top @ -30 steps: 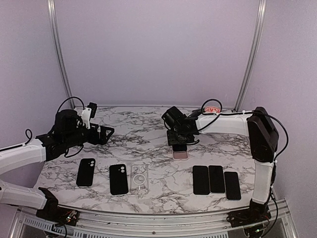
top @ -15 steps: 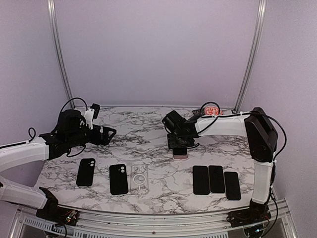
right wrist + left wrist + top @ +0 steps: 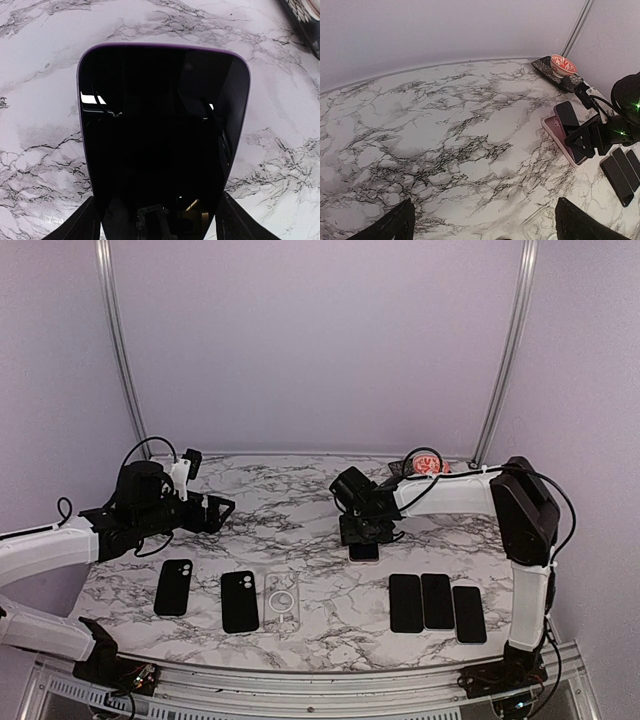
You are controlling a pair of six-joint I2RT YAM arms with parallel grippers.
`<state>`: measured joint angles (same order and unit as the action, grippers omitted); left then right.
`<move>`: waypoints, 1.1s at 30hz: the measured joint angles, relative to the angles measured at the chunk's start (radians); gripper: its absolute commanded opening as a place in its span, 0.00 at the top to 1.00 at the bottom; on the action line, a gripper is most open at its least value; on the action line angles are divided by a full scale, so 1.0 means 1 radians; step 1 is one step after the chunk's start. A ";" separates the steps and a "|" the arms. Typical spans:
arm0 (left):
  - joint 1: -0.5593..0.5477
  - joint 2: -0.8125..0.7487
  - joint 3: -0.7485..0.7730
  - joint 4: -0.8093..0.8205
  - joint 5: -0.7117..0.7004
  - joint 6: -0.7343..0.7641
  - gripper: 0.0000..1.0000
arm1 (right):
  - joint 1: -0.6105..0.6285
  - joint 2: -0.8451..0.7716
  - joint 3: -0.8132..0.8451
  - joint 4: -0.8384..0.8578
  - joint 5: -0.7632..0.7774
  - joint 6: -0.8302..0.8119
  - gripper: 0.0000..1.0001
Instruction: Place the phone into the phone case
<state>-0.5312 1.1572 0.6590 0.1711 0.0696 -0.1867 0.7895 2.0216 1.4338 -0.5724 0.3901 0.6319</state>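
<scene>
Right of the tabletop's point(image 3: 300, 530) middle, the right gripper point(image 3: 366, 532) clamps the dark phone point(image 3: 160, 125) over the pink phone case point(image 3: 559, 141); the left gripper point(image 3: 215, 508) hangs wide open.

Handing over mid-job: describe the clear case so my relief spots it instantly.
On the marble table, look at the near left, where three cases lie in a row. The clear case is the rightmost, right beside a black case. It alone is see-through, with a ring marking on it.

left claw point(image 3: 218, 510) agape — raised, right claw point(image 3: 365, 536) clamped
</scene>
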 measured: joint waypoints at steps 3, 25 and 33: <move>0.000 0.000 0.000 0.000 0.000 0.000 0.01 | 0.000 0.000 0.002 -0.013 -0.018 -0.004 0.59; 0.000 0.000 0.000 0.000 0.000 0.000 0.01 | 0.001 0.019 -0.006 -0.076 -0.062 0.026 0.01; 0.000 0.000 0.000 0.000 0.000 0.003 0.01 | -0.011 0.028 -0.006 -0.083 -0.096 0.018 0.04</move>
<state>-0.5312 1.1568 0.6590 0.1711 0.0696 -0.1833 0.7780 2.0495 1.4277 -0.6556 0.2943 0.6498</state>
